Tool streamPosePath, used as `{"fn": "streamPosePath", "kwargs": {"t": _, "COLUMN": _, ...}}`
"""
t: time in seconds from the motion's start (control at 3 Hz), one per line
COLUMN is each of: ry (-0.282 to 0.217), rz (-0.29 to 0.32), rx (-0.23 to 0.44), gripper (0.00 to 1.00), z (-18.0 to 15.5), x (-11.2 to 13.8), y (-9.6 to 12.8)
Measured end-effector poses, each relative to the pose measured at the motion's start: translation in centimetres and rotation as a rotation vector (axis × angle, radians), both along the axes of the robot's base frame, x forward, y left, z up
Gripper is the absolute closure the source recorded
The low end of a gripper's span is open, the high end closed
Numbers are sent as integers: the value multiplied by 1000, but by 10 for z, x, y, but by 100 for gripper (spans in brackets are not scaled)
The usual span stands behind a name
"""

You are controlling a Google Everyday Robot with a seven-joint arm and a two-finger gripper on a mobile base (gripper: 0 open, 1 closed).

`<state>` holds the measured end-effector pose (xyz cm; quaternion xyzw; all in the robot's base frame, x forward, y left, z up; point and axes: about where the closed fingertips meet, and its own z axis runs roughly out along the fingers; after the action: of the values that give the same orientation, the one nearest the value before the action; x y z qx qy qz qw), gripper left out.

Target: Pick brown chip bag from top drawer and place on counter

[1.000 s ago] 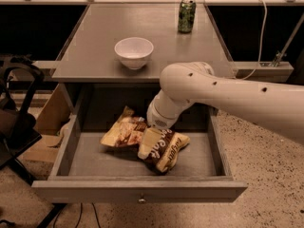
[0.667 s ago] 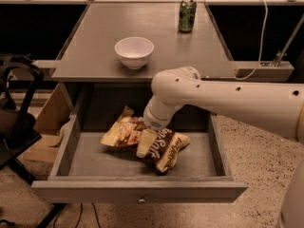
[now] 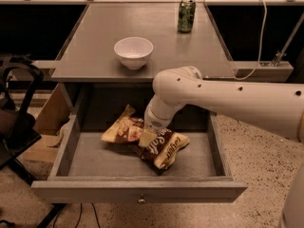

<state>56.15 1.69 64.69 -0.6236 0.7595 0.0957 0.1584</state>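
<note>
Well, my arm (image 3: 247, 101) comes in from the 3 o'clock side, a long pale link crossing above the right wall of the top drawer (image 3: 95, 161) to a rounded elbow (image 3: 178, 83) that hangs over the front edge of the surface (image 3: 95, 56). From the elbow the wrist drops toward 7 o'clock into the open drawer, and my pincer (image 3: 148, 136) is down on the middle of the brown chip bag (image 3: 166, 148), touching it. How far the pincer is open, or whether it has hold of the bag, I cannot tell. The bag lies on the drawer bottom near the centre, its length running from 10 o'clock to 4 o'clock, with one tan end toward the back and the other toward the front. It is clear of both side walls. Bare grey bottom shows at its 9 o'clock and 3 o'clock, and a narrower strip lies between it and the front panel with its small knob (image 3: 141, 201). Up on the surface, a white bowl (image 3: 133, 52) stands near the front edge at 12 o'clock from my pincer. A green can (image 3: 186, 14) stands near the back edge at 1 o'clock, well apart from the bowl. Bare room lies to the bowl's 9 o'clock and between the bowl and the can.
</note>
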Motion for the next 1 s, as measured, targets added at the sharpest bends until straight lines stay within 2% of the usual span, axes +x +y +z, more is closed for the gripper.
{"fn": "streamPosePath", "kwargs": {"t": 0.67, "ry": -16, "rz": 69, "rx": 77, "gripper": 93, "z": 11, "x": -28, "y": 28}}
{"fn": "streamPosePath", "kwargs": {"t": 1.0, "ry": -50, "rz": 113, "rx": 143, "gripper": 100, "z": 34, "x": -42, "y": 35}}
